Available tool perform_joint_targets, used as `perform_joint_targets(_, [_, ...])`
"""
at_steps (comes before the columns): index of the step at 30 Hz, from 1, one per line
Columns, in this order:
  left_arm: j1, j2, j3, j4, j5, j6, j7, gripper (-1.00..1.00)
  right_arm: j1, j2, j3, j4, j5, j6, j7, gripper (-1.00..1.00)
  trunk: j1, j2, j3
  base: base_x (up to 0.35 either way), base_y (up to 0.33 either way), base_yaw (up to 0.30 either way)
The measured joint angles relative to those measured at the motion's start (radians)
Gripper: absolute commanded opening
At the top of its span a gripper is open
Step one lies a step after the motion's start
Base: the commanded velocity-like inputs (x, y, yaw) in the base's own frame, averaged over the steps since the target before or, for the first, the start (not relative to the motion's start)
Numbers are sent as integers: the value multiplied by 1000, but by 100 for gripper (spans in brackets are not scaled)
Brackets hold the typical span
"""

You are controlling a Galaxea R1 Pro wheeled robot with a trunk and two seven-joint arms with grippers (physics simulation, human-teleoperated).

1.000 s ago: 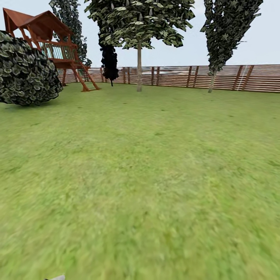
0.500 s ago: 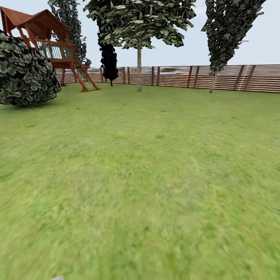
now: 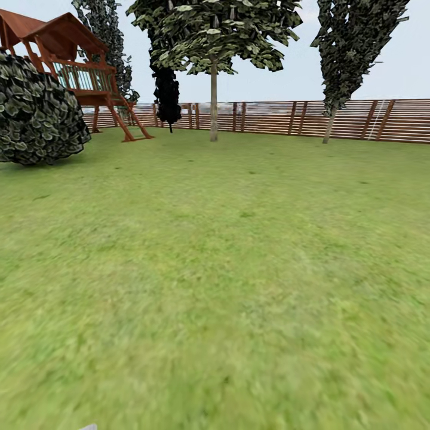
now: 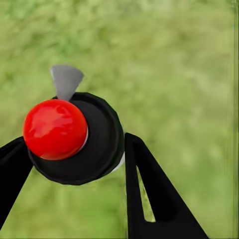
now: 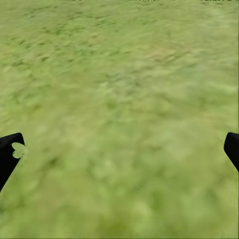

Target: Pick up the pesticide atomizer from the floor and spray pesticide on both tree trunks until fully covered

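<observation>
gripping atomizer (image 4: 69, 137) in left pincer (image 4: 74, 164), right pincer (image 5: 119, 154) apart; bush (image 3: 39, 110), playhouse (image 3: 77, 65) far left.

Left gripper (image 4: 74, 164) fingers (image 4: 149, 189) clamp the atomizer (image 4: 82, 142) w/ red cap, grey nozzle, above blurry grass (image 4: 169, 64).

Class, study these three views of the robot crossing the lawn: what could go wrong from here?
1. The atomizer sits between the left gripper jaws, seemingly off to one side; it might slip.
2. The tree trunk stands far off near the fence; spraying now would likely miss.
</observation>
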Motion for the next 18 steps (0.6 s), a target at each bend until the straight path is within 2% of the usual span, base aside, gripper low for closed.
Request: perform_joint_targets(18, [0,8,2,-10,-1,1,8,-100,0,0,0,0,0,0,0,100,0,0,0,338,0,0])
